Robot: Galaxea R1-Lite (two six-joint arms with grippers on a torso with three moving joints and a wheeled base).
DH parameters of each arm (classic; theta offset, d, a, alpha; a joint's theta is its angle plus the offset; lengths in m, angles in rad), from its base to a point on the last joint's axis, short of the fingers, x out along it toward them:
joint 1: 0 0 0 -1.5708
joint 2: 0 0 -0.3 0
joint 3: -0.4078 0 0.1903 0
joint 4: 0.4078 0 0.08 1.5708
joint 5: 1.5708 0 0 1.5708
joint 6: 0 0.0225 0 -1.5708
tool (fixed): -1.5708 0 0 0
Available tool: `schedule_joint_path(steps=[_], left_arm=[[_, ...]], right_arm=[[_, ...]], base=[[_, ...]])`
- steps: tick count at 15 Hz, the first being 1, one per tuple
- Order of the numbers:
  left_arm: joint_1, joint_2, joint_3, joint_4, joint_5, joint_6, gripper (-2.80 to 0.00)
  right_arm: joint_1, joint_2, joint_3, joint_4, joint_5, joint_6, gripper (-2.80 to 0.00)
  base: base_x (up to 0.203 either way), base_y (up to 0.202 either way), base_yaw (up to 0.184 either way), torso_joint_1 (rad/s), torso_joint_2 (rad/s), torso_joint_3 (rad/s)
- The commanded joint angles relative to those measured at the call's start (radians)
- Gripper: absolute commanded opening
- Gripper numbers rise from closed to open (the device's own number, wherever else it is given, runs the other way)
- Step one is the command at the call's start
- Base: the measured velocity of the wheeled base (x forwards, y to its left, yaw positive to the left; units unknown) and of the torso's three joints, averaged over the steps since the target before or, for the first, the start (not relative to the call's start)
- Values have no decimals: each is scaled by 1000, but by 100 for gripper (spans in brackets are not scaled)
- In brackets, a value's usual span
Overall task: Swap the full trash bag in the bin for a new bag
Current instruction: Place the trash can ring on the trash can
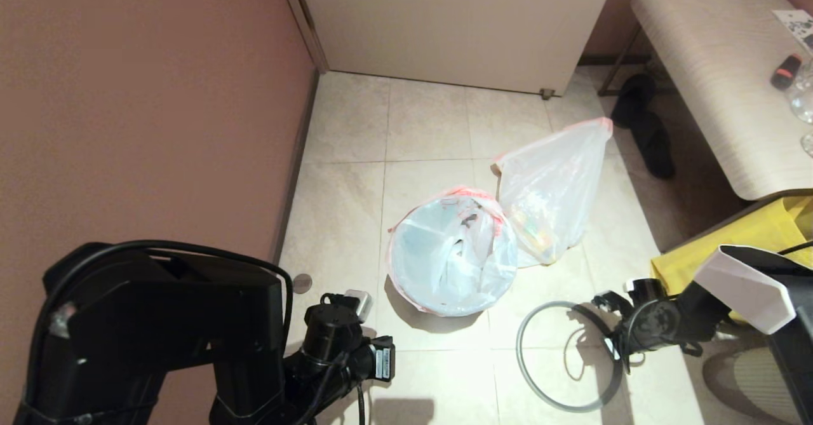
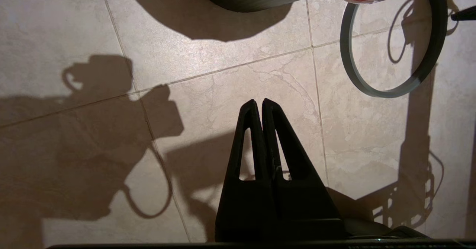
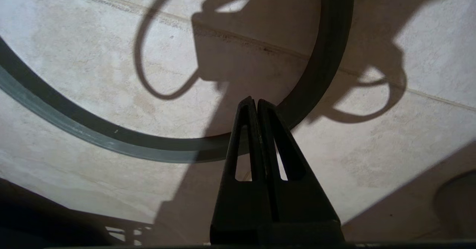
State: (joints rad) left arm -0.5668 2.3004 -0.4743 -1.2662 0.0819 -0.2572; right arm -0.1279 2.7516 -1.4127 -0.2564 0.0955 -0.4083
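1. Currently the bin (image 1: 452, 261) stands on the tiled floor (image 1: 425, 126) with the new bag (image 1: 444, 247) already lining it, its red edge folded over the lip; the full trash bag (image 1: 556, 190) sits on the floor just beside the bin, on its far right side, leaning against it.
2. The grey hoop rim (image 1: 567, 355) lies flat on the floor near the bin, to its right and nearer the robot; judging from this, the hoop is not yet fitted over the liner, so that step looks unfinished.
3. The left gripper (image 2: 262, 105) hangs over bare tile with its fingers pressed together and nothing between them; the bin's base and the hoop show ahead of it.
4. The right gripper (image 3: 256, 102) is likewise pressed together and empty, its tips over the hoop's band; contact cannot be told.
5. Risks: with 2 closed grippers, neither can grasp the hoop until its fingers part; a descent in this state would likely push or skid the thin hoop across the smooth tile.
6. The liner sits loosely, so a careless nudge of the bin could pull its edge off the lip; the leaning full bag could also slump or tip if the bin shifts.
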Motion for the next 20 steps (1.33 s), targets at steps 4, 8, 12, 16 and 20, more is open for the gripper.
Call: schedule_joint_path(steps=[4,8,12,16,20], left_arm=[[-6,14,-1,-9,1,23,-280],[-10,17,-1,-10,1,30,-280],[-10,20,-2,-10,1,33,-280],[-10,24,-1,-13,1,33,-280],[-13,25,-1,-13,1,35,-280]], right_arm=[[-18,41,-68,-3,-31,-57,0],[-39,125,-189,-34,-34,-58,0],[-56,179,-271,-8,-35,-77,0],[-70,241,-349,33,-40,-111,-280],[-78,270,-381,75,-45,-123,-280]], base=[[0,0,0,0,0,0],[0,0,0,0,0,0],[0,0,0,0,0,0],[0,0,0,0,0,0],[0,0,0,0,0,0]])
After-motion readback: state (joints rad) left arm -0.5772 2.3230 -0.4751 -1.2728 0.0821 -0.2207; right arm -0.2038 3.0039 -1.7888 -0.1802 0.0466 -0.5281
